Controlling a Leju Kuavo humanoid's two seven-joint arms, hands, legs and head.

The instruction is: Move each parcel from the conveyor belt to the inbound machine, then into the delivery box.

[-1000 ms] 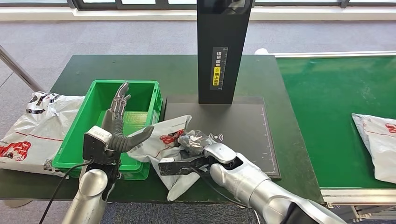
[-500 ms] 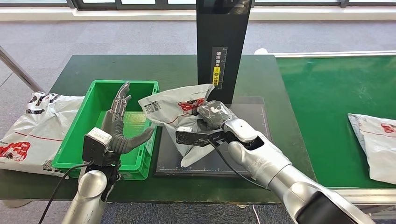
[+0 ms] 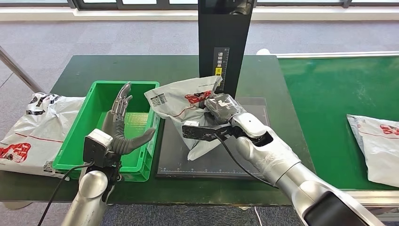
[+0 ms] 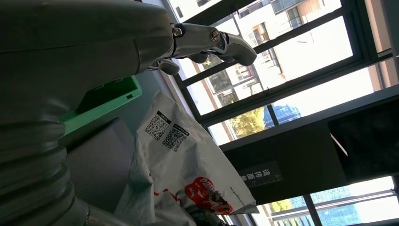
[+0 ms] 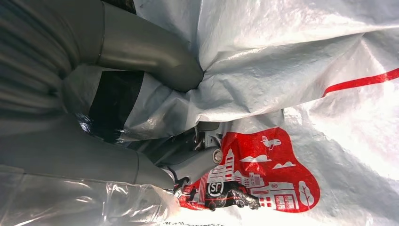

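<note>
Head view, read from the left, showed a white parcel (image 3: pixel 33 127) lying on the table edge just outside the green delivery box (image 3: pixel 96 92), not in it. What I could see of the box interior looked bare apart from the left hand (image 3: pixel 121 123), which hovered over it with fingers spread upward and thumb out, holding nothing. Whether the outside parcel counted as delivered could not be told.

Next came the held parcel (image 3: pixel 183 101), a crumpled grey-white bag with a red printed logo and square codes. It was lifted above the dark plate of the inbound machine (image 3: pixel 219 141), in front of the machine's black column, its upper edge just beside the yellow label. The right hand (image 3: pixel 221 110) clutched it, fingers bunched into the plastic; the right wrist view confirmed the thumb pressed into folds of the bag beside the red logo. One lower flap hung toward the plate, though contact could not be judged.

Farthest right, another parcel (image 3: pixel 374 143) lay on the green conveyor belt (image 3: pixel 324 94), well apart from both hands.

By my judgement the held parcel was at the machine stage: off the belt, presented to the machine, not yet in the box. Its drop into the box remained, and the belt parcel had its whole route left.
</note>
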